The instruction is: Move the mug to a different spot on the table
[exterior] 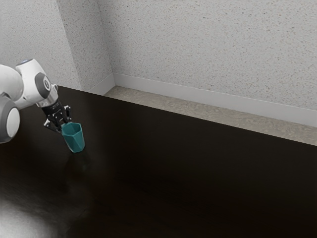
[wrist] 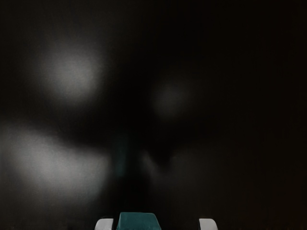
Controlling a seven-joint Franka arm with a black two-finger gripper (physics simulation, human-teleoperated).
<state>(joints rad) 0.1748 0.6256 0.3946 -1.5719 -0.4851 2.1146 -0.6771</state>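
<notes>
Gripper (exterior: 63, 124) clamped on mug (exterior: 74, 138) rim, mug tilted at its 5 o'clock, seemingly just off table (exterior: 173, 173) near exterior view's 9 o'clock side; best carry low toward 3 o'clock, level base before release.

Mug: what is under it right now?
The dark glossy table, with a faint reflection of the mug. The gripper holds the mug tilted; whether its base touches the table cannot be seen.
</notes>
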